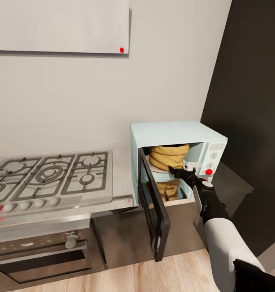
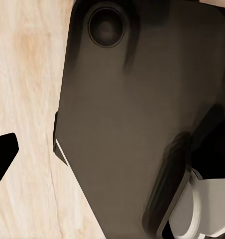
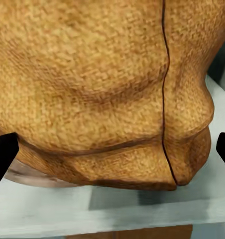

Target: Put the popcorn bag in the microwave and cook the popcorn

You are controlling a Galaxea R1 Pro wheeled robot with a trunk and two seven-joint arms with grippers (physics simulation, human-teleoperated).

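The popcorn bag (image 1: pixel 168 157) sits inside the open microwave (image 1: pixel 175 136). The right gripper (image 1: pixel 178 173) is at its mouth, jaws spread wide, holding nothing. Left gripper state: cannot tell.

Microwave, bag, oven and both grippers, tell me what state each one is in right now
microwave: door swung wide open
popcorn bag: upright inside the microwave, not gripped
oven: door closed
right gripper: jaws open, at the microwave's mouth before the bag
left gripper: one dark fingertip over the wood floor, state unclear
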